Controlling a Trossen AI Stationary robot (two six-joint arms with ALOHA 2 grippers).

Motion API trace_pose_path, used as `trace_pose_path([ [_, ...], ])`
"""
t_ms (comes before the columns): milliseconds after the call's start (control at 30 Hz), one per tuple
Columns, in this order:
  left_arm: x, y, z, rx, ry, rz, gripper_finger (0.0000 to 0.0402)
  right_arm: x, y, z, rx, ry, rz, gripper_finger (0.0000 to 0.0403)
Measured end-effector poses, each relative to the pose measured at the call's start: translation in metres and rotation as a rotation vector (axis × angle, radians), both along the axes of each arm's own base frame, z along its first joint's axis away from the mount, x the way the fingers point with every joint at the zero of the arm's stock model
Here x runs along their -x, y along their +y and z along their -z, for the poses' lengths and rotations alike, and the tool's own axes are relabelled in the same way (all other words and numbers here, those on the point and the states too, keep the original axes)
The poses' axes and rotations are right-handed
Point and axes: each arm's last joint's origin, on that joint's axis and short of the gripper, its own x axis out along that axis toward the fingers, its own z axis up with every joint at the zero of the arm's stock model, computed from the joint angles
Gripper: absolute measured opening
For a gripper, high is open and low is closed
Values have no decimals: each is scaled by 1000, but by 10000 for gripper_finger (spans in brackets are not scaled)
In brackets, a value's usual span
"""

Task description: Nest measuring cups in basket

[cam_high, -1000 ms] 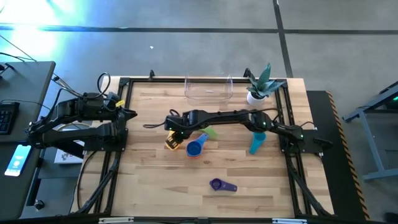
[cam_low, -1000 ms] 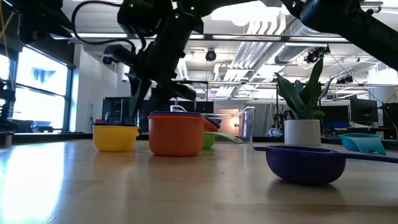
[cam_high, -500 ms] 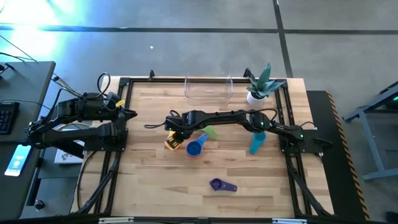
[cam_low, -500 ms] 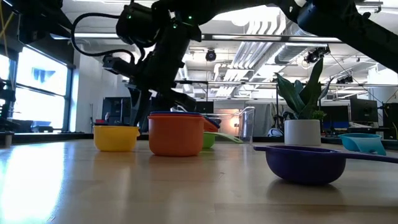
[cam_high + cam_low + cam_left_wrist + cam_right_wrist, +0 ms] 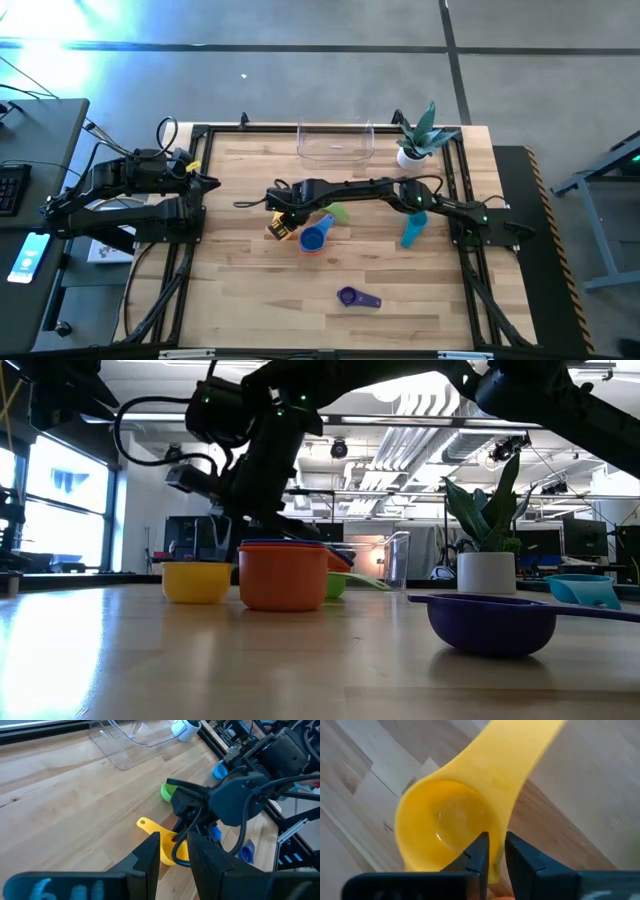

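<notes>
The yellow measuring cup (image 5: 279,229) (image 5: 197,582) stands upright on the table, left of centre. My right gripper (image 5: 287,216) (image 5: 497,842) reaches down onto it and is shut on its wall. Right beside it stands an orange cup (image 5: 283,575) with a blue cup (image 5: 313,240) nested in it. A green cup (image 5: 338,212), a light blue cup (image 5: 412,230) and a purple cup (image 5: 352,297) lie scattered on the table. The clear basket (image 5: 335,142) stands at the far edge. My left gripper (image 5: 175,837) waits open above the table's left edge. My right gripper has the yellow cup's side wall (image 5: 498,862), close to where the handle joins the bowl. One finger (image 5: 479,851) is inside the bowl and the other (image 5: 520,854) outside. The fingers come steeply from above. The cup stands on its base on the table.
A white pot with a green plant (image 5: 415,140) stands at the far right, next to the basket. The right arm stretches across the table's middle, above the green cup. Bare wood lies along the near edge around the purple cup.
My right gripper has sunk a little onto the yellow cup. The cup has slid a short way along the table toward the orange cup and stays upright on its base.
</notes>
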Motion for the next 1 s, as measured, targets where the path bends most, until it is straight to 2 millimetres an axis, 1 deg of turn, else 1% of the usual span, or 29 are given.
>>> trace_pose_path([
  [133,0,0,0,0,0,1,90,-1,0,0,5,-5,6,11],
  [167,0,0,0,-2,1,2,90,-1,0,0,-1,-7,4,7],
  [333,0,0,0,-4,1,3,90,-1,3,-1,-19,-7,26,5],
  [500,0,0,0,-6,2,5,90,-1,9,-11,-20,-35,74,3],
  [767,0,0,0,-40,13,26,90,1,38,-38,-1,-128,165,2],
  [933,1,2,0,-132,46,21,90,3,61,-55,-1,-202,189,1],
  [1000,1,2,0,-171,61,5,90,5,70,-57,15,-204,181,1],
])
